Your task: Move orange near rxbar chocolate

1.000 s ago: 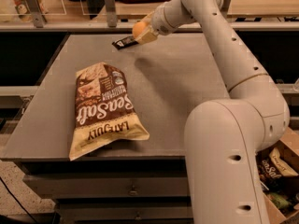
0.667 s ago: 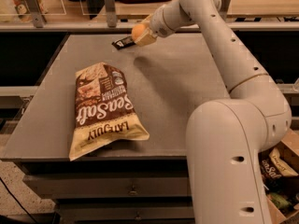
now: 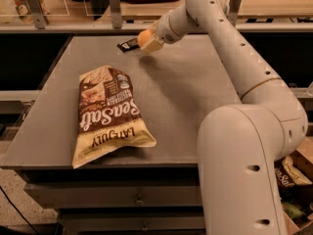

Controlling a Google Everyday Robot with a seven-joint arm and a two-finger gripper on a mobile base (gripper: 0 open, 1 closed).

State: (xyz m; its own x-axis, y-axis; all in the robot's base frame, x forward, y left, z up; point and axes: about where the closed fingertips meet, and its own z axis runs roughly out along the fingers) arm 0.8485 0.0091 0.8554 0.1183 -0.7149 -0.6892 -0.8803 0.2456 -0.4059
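The orange is a small round fruit between the fingers of my gripper at the far middle of the grey table. The gripper is opening around it, just above the table top. The rxbar chocolate, a small flat black bar, lies on the table just left of the orange, almost touching the gripper.
A large brown-and-cream chip bag lies on the table's left front part. My white arm spans the right side. A rail with posts runs behind the table. Boxes with snack bags sit on the floor at right.
The gripper with the orange has barely moved; it stays next to the black bar.
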